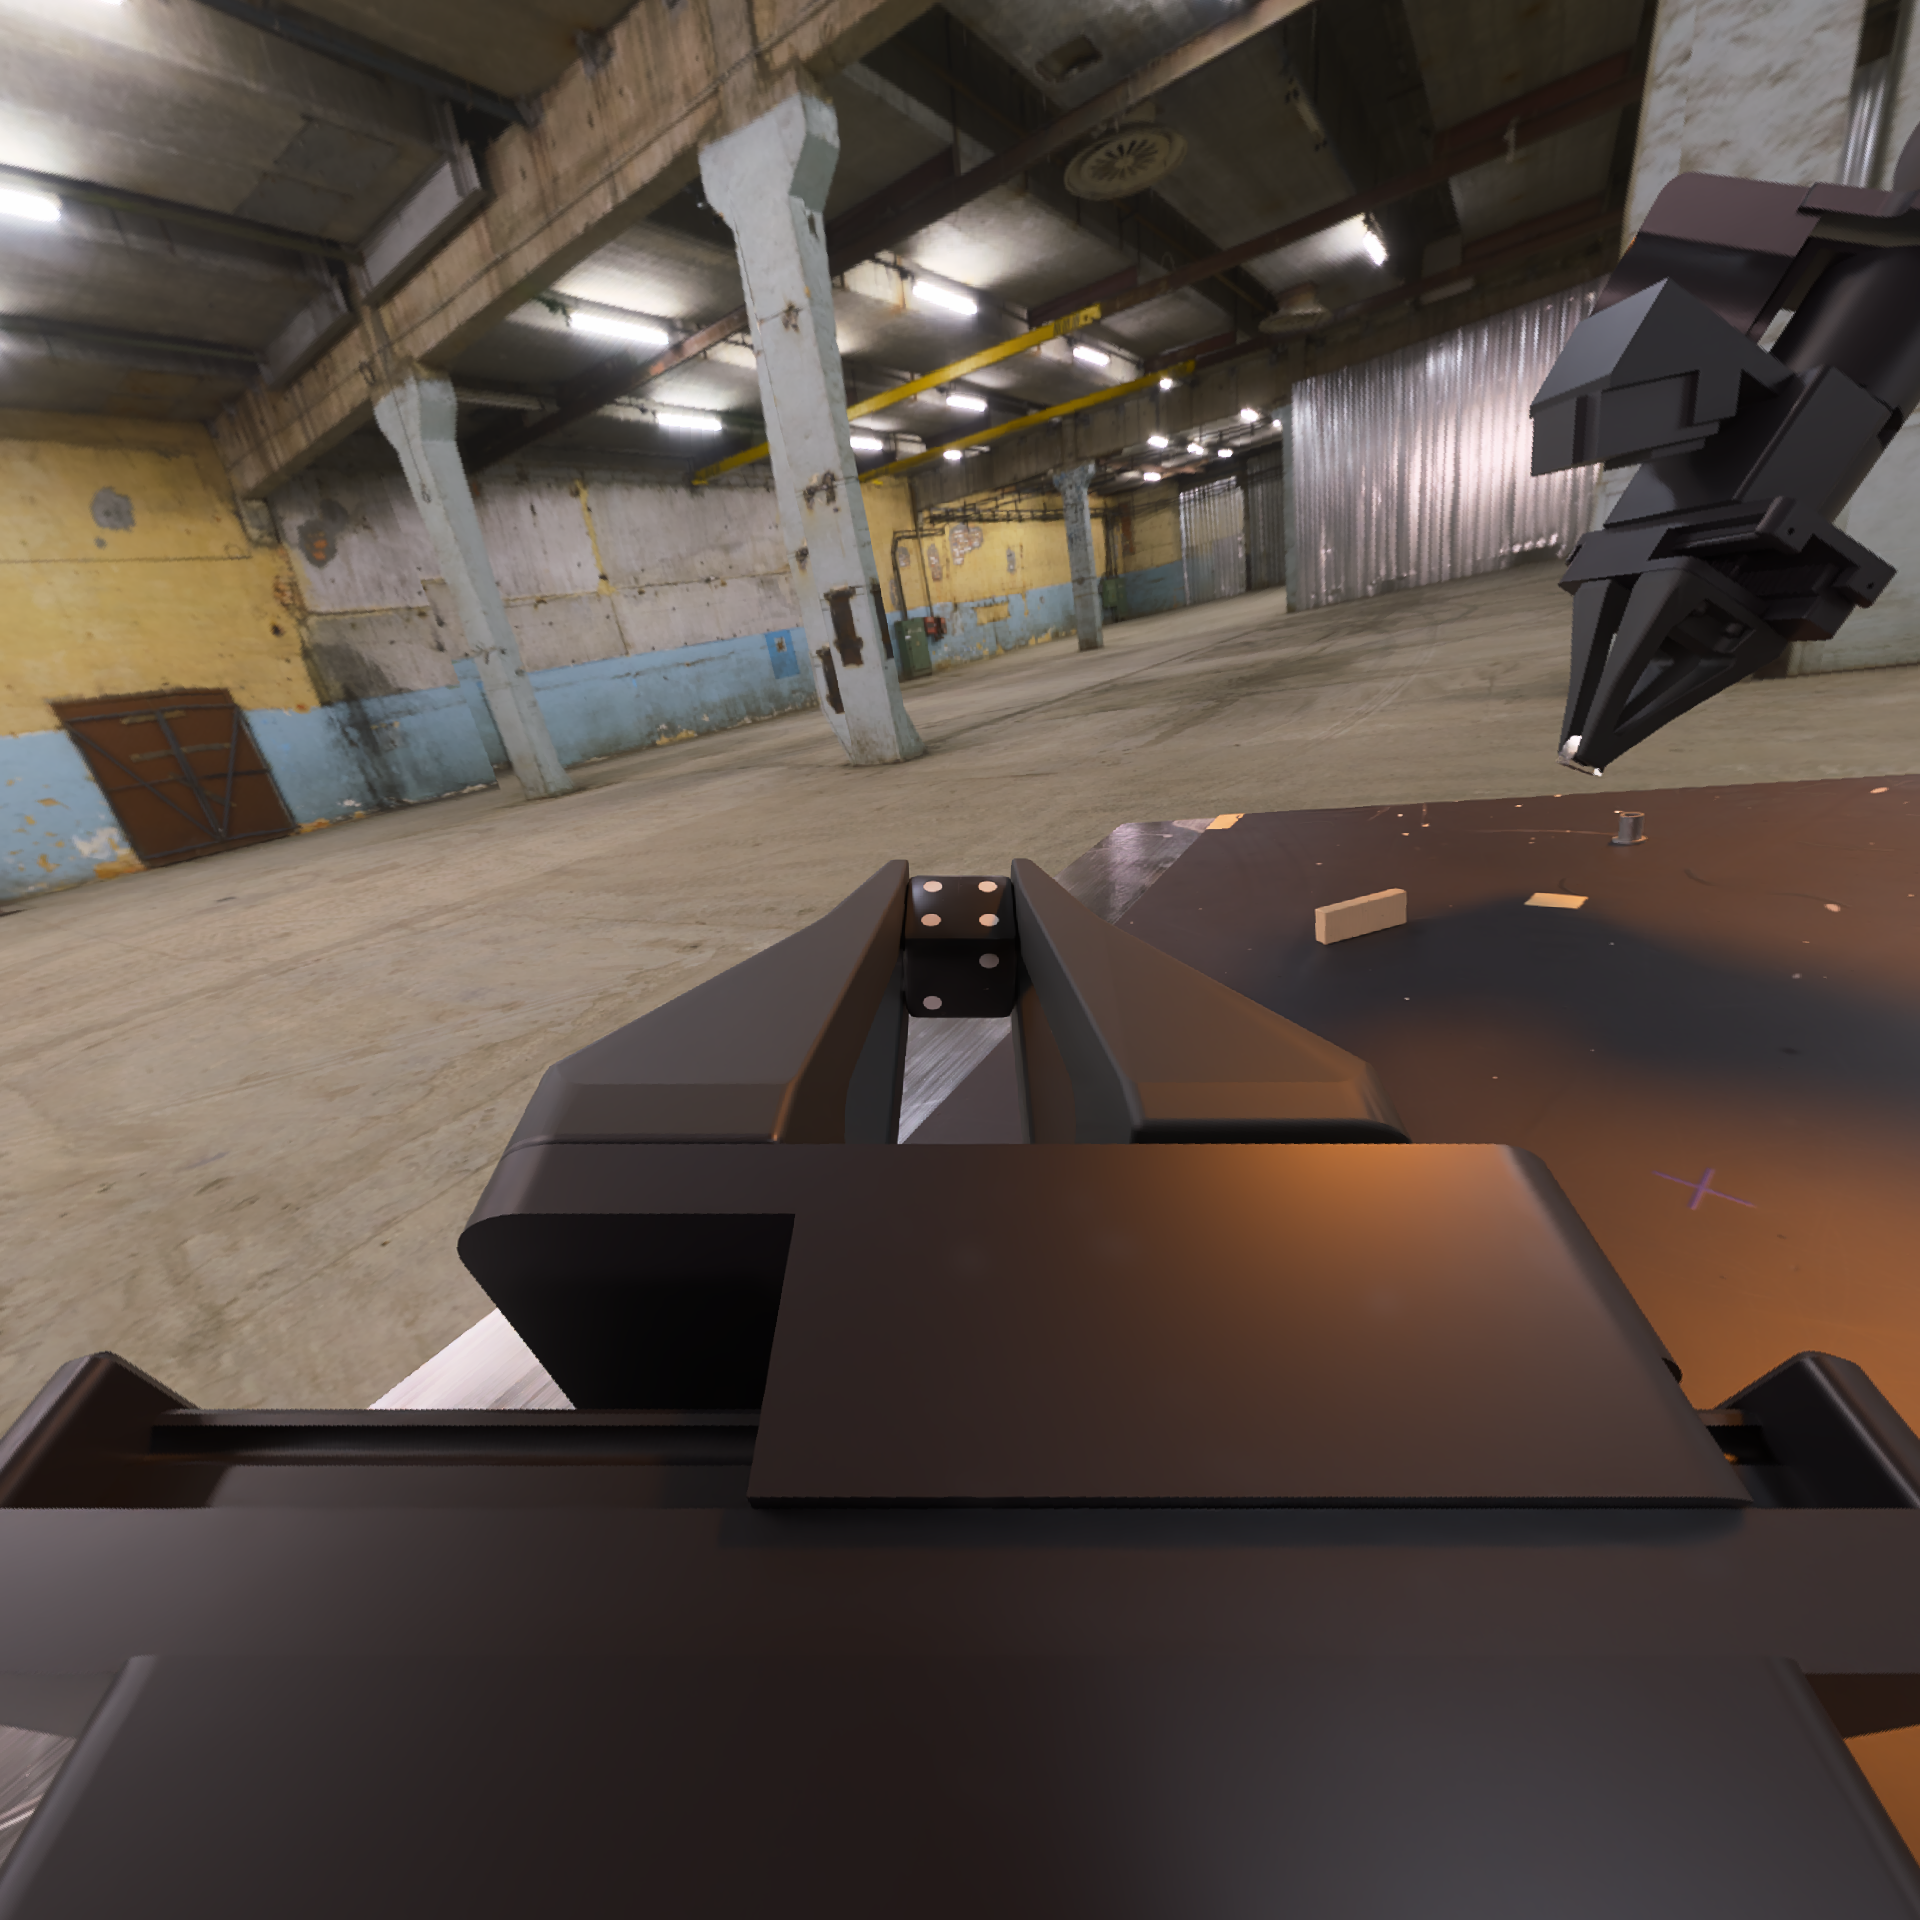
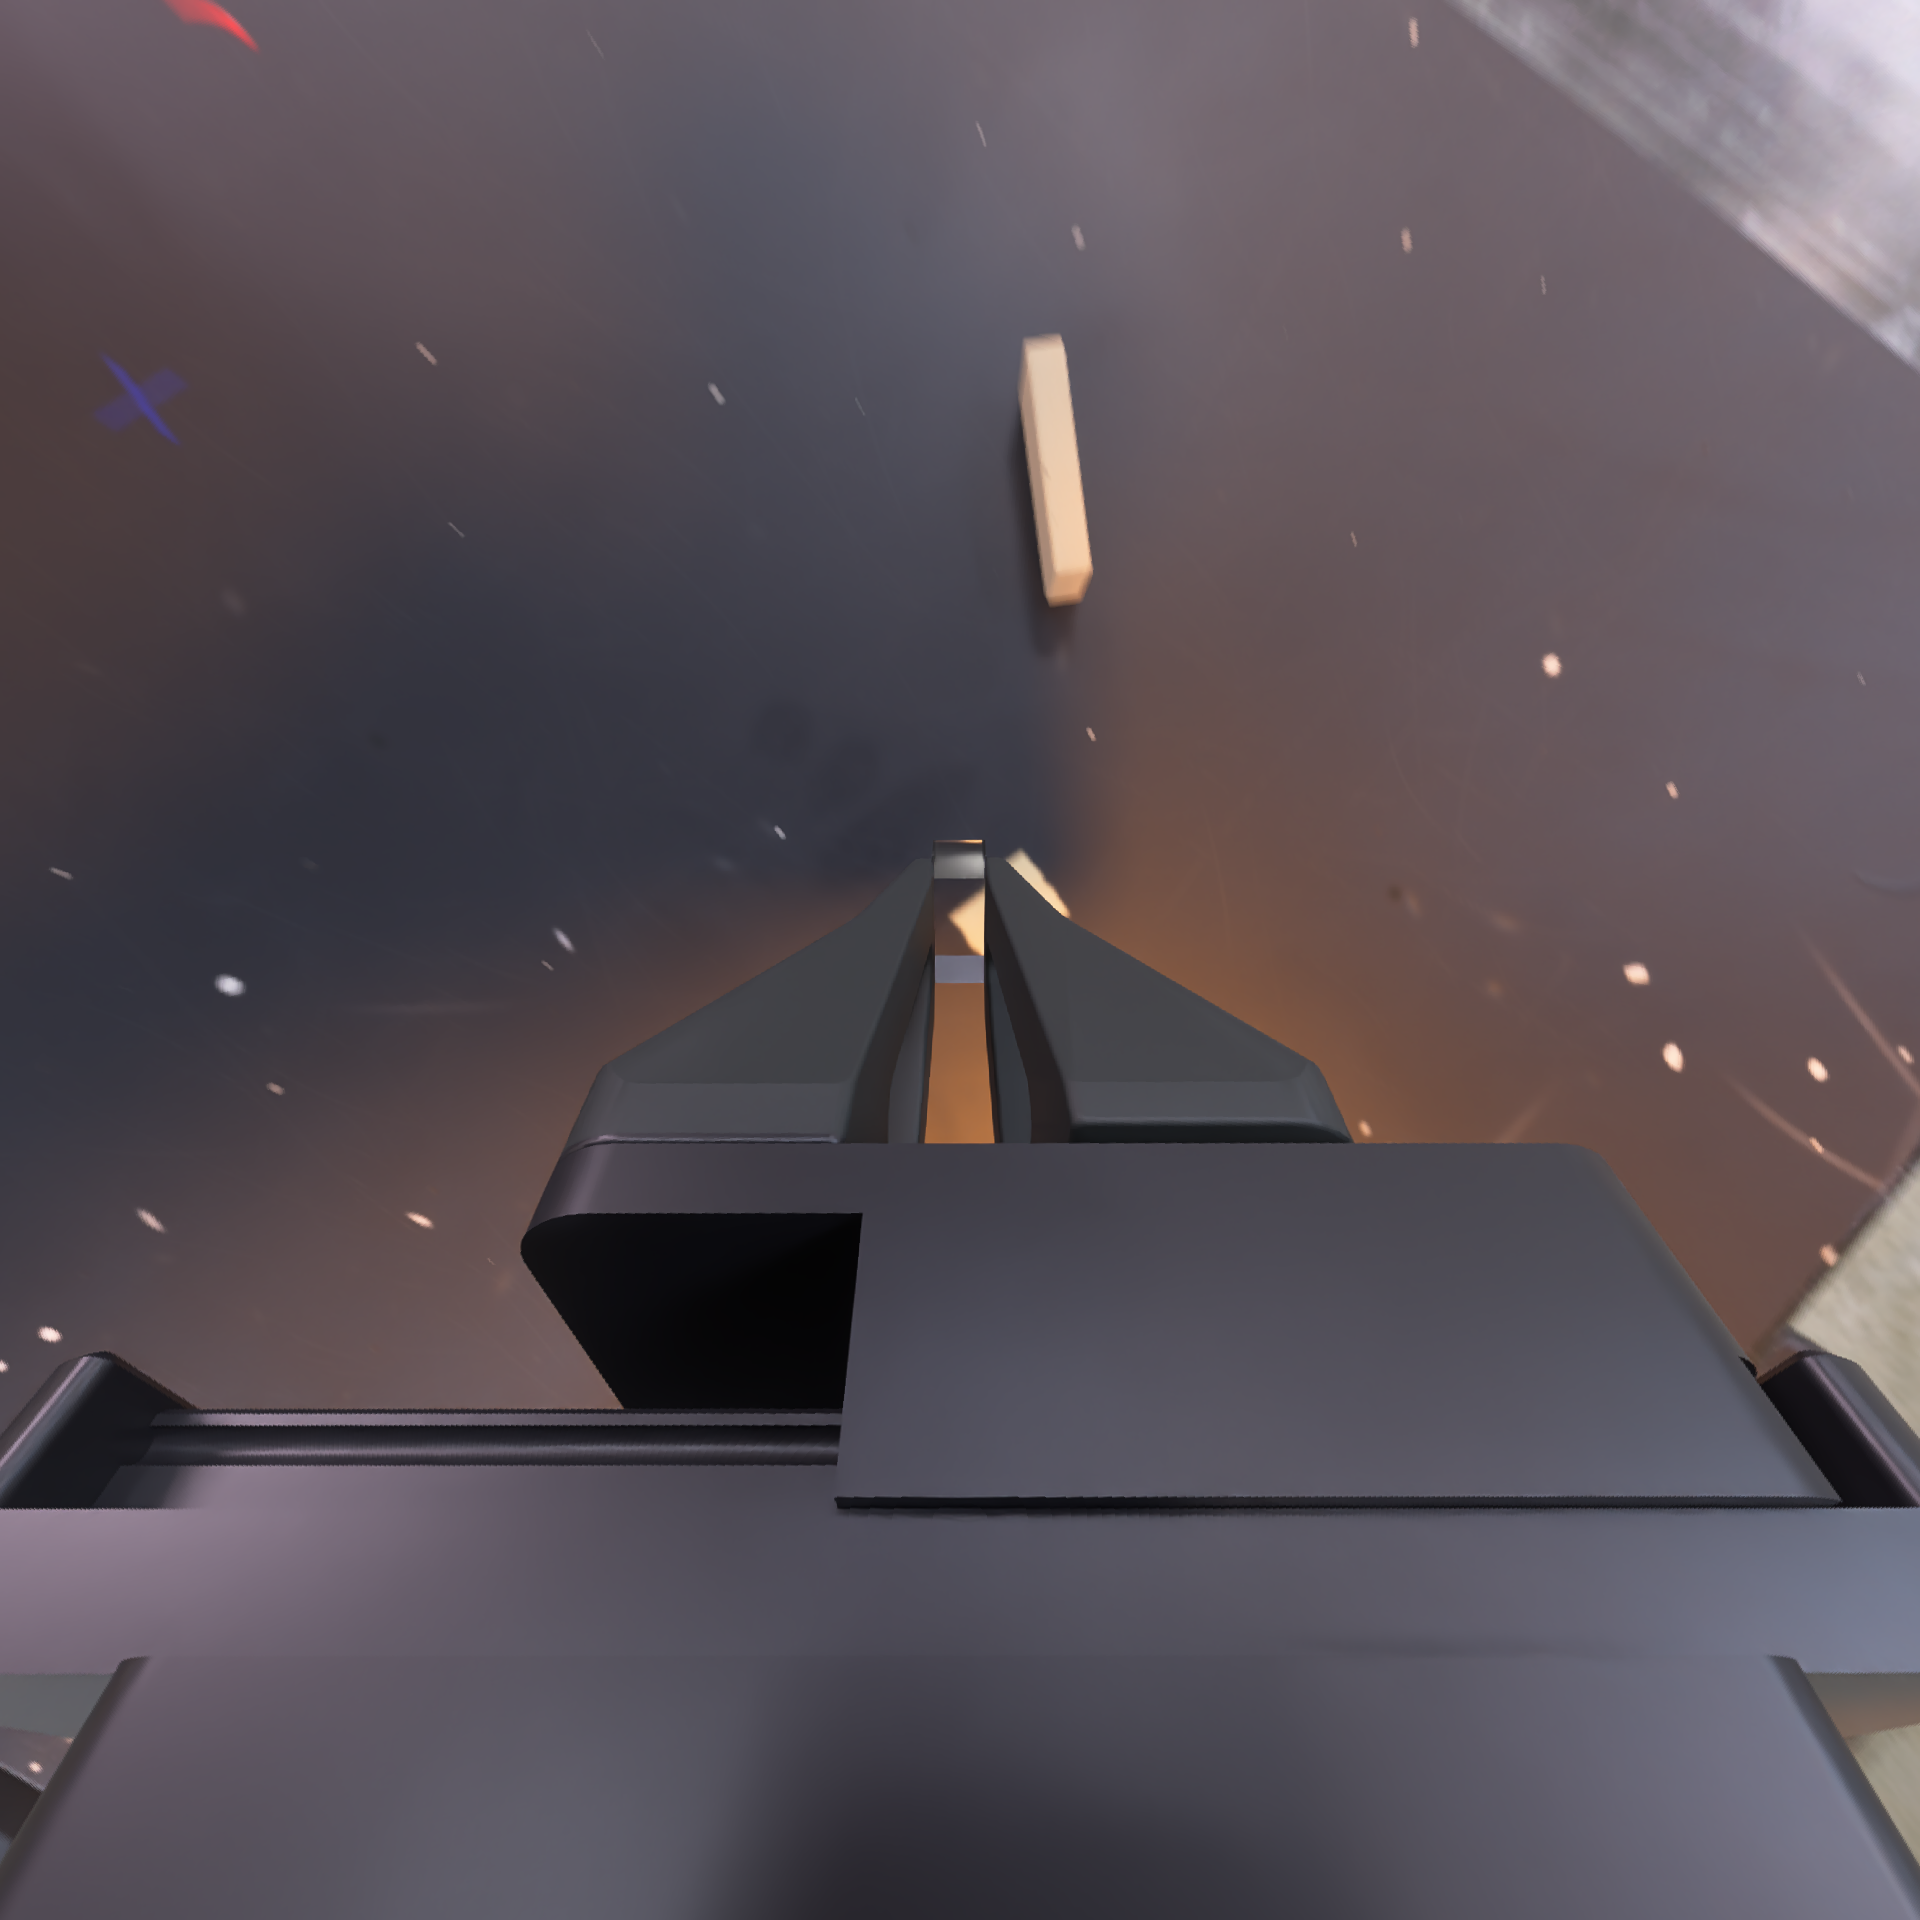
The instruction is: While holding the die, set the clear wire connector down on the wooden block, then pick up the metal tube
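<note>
The clear wire connector (image 2: 958,864) sits pinched at the tips of the right pincer (image 2: 958,883), raised above the worktop (image 2: 520,675); the wooden block (image 2: 1055,468) lies farther ahead — carry it over, lower squarely onto the narrow top, then release; the left pincer (image 1: 958,935) clamps the die (image 1: 958,945); the metal tube (image 1: 1629,827) stands far right.

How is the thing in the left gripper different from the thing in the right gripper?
The left gripper holds a die: black, opaque, dotted white. The right gripper pinches a clear wire connector that you can see through. The die fills a wide gap between the fingers; the connector sits in a narrow gap at the very tips. The die is held beside the table; the connector hangs above it, short of the wooden block. Both are small and held off the table.
</note>
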Controlling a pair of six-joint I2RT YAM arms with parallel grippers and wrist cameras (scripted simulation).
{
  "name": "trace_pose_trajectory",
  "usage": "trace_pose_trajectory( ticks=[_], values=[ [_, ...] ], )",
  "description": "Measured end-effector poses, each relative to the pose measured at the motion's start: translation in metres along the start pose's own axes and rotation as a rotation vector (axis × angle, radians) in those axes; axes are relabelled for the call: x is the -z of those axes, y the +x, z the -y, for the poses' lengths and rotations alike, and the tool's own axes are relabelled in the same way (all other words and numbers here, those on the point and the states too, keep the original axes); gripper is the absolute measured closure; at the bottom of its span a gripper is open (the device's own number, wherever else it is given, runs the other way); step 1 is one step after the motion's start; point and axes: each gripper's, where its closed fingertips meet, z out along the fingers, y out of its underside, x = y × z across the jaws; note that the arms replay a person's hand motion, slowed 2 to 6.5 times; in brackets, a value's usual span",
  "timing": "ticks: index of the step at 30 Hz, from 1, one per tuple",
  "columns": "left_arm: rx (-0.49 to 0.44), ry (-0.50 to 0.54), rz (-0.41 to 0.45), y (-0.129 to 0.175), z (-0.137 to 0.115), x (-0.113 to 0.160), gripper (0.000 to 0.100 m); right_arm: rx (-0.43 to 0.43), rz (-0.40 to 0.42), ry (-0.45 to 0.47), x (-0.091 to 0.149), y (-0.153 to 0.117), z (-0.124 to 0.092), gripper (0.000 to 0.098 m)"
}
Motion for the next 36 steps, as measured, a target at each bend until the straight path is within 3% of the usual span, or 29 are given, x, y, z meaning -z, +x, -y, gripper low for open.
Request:
trace_pose_trajectory(
  ticks=[8, 13, 18, 23, 30, 36],
  values=[
    [-0.001, 0.000, 0.000, 0.000, 0.000, 0.000, 0.084, -0.045, 0.225, 0.317, 0.010, -0.028, 0.053, 0.0899],
    [-0.004, 0.000, 0.000, 0.000, 0.000, 0.000, 0.084, -0.050, 0.295, 0.400, 0.011, -0.033, 0.069, 0.0899],
    [-0.006, 0.000, 0.000, 0.000, 0.000, 0.000, 0.084, -0.049, 0.307, 0.422, 0.004, -0.033, 0.079, 0.0899],
    [-0.006, 0.000, 0.000, 0.000, 0.000, 0.000, 0.084, -0.037, 0.222, 0.326, -0.014, -0.022, 0.080, 0.0899],
    [-0.006, 0.000, 0.000, 0.000, 0.000, 0.000, 0.084, -0.003, -0.011, 0.094, -0.045, 0.005, 0.071, 0.0899],
    [-0.003, 0.000, 0.000, 0.000, 0.000, 0.000, 0.084, 0.115, -0.175, -0.148, -0.065, 0.022, 0.053, 0.0899]
  ],
)
